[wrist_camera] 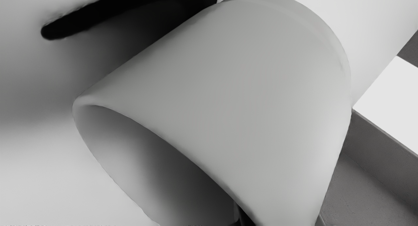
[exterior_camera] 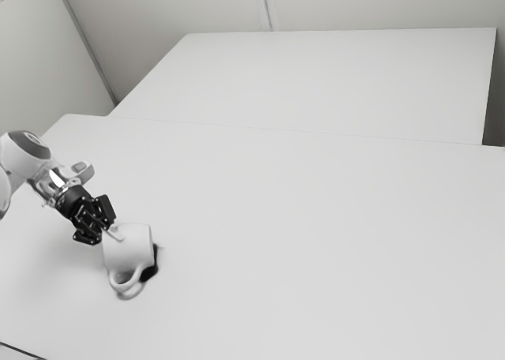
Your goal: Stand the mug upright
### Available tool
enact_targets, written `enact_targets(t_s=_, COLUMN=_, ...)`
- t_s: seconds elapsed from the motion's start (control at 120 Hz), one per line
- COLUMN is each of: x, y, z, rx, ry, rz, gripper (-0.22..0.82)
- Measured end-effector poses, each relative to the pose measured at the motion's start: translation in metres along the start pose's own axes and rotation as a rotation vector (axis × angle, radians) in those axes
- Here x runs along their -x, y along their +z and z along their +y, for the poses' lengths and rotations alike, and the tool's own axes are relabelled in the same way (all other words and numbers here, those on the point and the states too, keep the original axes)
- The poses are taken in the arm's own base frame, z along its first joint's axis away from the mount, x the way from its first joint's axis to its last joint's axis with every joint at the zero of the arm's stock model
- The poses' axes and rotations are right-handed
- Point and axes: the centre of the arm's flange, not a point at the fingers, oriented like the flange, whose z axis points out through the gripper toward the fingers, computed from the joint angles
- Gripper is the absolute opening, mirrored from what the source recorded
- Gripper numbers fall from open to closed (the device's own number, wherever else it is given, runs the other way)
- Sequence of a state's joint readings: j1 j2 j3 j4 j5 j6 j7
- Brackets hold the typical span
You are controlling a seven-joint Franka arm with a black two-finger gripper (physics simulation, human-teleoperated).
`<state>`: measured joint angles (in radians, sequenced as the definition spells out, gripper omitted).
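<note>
I had the mug [exterior_camera: 126, 246] on the near tabletop [exterior_camera: 316, 257], toward the exterior view's left, with its handle [exterior_camera: 117, 283] pointing toward that view's bottom edge. The gripper [exterior_camera: 108, 228] was right at the mug, on the side toward the exterior view's left. I could not tell whether it was clenched on the mug or released. In the wrist view the mug's mouth [wrist_camera: 147, 157] faced partly toward me, and a dark part of the gripper showed just inside the rim [wrist_camera: 81, 100]. How far the mug leaned, I could not tell. A black shadow [wrist_camera: 130, 10] lay beside it. Beyond the near tabletop stood another pale surface [exterior_camera: 316, 84], with a wall [exterior_camera: 379, 5] behind it.
</note>
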<state>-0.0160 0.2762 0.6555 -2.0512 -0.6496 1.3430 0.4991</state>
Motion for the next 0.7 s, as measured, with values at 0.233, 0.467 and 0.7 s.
enact_targets(t_s=0.233, x=0.008, y=-0.01, z=0.017, rx=-0.006, ry=0.032, rz=0.026, gripper=-0.11)
enact_targets(t_s=0.467, x=0.008, y=-0.013, z=0.042, rx=-0.057, ry=0.047, rz=0.041, gripper=-0.12)
enact_targets(t_s=0.7, x=0.007, y=-0.01, z=0.1, rx=-0.238, ry=0.062, rz=0.043, gripper=-0.12)
